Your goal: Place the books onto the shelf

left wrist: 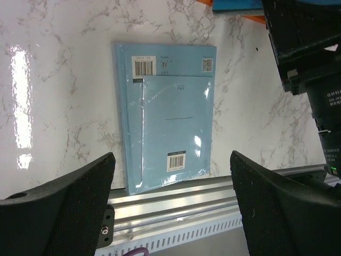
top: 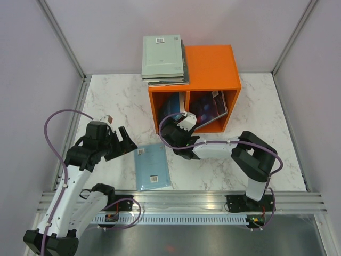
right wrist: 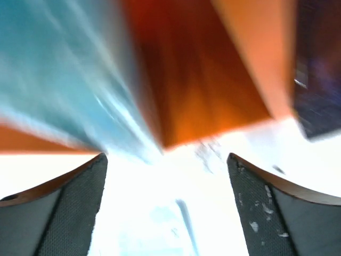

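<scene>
Bright even overhead light, glare streaks on marble table (left wrist: 21, 101), right wrist view motion-blurred, overexposed

Your left arm (top: 74, 176) stands folded, elbow raised, with the wrist pitched downward and angled toward the centre. Your left gripper (top: 128, 142) has its jaws wide apart, with nothing between the pads (left wrist: 69, 208). Your right arm (top: 256, 160) rises from its base, bends sharply at the elbow and runs its forearm low to the left. Your right gripper (top: 178, 121) points to the far side, jaws spread wide, gripping nothing. The two grippers sit near each other, not touching.
</scene>
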Available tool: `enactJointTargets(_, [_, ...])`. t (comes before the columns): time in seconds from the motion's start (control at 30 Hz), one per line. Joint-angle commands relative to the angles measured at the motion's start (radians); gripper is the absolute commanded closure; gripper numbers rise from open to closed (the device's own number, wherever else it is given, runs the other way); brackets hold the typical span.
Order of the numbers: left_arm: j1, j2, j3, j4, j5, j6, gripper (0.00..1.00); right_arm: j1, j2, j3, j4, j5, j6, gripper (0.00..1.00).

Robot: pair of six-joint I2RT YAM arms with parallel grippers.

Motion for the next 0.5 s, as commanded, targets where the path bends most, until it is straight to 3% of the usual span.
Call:
enactJointTargets(0.0, [-0.001, -0.002, -0.004, -0.010, -0.027, -0.027, 0.09, 0.040, -0.122, -0.051, -0.102, -0.052, -0.027, 0.02])
enactJointTargets(0.2, [-0.003, 0.136, -0.065, -0.040, -0.045, -0.143, 0.09, 0.127, -0.294, -0.134, -0.219, -0.142, -0.090, 0.02])
enactJointTargets(0.37, [-0.003, 0.251, -0.169, 0.073, 0.069, -0.243, 0.09, 0.129, -0.395, -0.348, -0.067, -0.426, -0.081, 0.02])
enactJointTargets(0.47, [-0.001, 0.293, -0.195, 0.122, 0.058, -0.264, 0.09, 0.127, -0.417, -0.471, 0.040, -0.534, -0.025, 0.02])
